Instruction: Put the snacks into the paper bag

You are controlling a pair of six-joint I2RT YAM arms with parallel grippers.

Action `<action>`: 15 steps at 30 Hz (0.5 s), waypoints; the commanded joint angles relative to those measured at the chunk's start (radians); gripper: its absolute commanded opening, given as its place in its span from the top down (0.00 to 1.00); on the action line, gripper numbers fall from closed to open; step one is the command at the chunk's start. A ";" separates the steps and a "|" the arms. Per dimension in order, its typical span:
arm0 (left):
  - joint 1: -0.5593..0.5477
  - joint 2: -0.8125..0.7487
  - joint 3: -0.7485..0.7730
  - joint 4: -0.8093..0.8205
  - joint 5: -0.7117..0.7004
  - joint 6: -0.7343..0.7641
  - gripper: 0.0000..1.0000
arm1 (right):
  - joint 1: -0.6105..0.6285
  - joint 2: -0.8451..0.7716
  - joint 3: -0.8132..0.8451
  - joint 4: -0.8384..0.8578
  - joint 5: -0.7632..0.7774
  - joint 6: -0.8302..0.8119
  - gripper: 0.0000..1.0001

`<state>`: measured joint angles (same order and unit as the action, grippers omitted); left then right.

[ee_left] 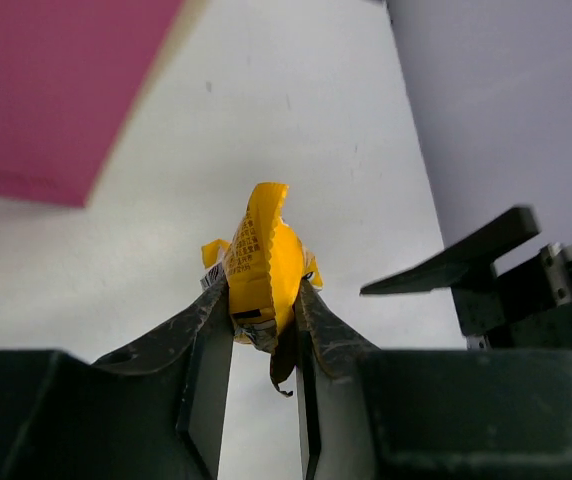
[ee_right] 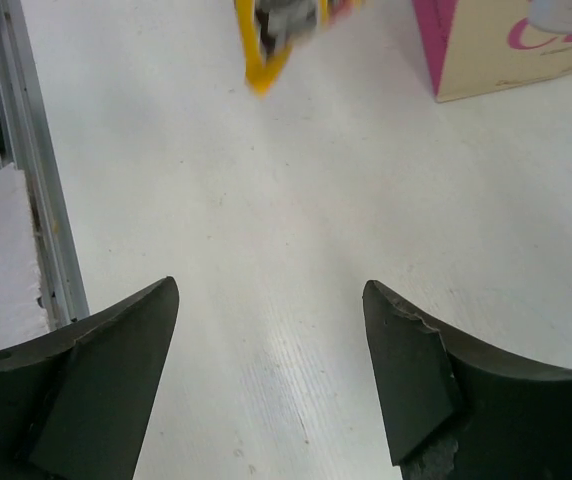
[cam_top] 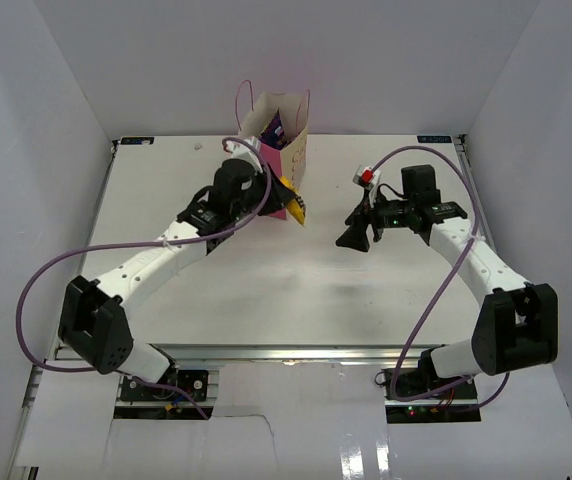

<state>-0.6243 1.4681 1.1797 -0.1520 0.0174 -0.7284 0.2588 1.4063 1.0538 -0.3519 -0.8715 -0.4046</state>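
The paper bag (cam_top: 288,140) stands upright at the back of the table, cream-faced with a pink side, and a dark purple packet (cam_top: 275,130) shows inside its open top. My left gripper (cam_top: 288,200) is shut on a yellow candy packet (ee_left: 262,262), held just in front of the bag's pink side (ee_left: 56,90). The packet also shows in the top view (cam_top: 292,203) and blurred in the right wrist view (ee_right: 278,35). My right gripper (cam_top: 354,236) is open and empty, raised over the table to the right of the bag (ee_right: 506,50).
A small red and white part (cam_top: 365,177) sits on the right gripper. White walls enclose the table (cam_top: 286,290) on three sides. A metal rail (ee_right: 36,200) runs along the table's edge in the right wrist view.
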 commanded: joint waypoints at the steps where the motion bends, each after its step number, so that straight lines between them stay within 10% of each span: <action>1: 0.047 -0.072 0.191 -0.076 -0.120 0.188 0.95 | -0.055 -0.050 0.032 -0.105 -0.057 -0.120 0.20; 15: 0.179 0.425 0.920 -0.141 -0.128 0.389 0.90 | -0.193 -0.121 -0.043 -0.137 -0.038 -0.174 0.20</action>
<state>-0.4377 1.8225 2.0098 -0.2218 -0.0990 -0.3965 0.0818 1.3231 1.0161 -0.4747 -0.8928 -0.5552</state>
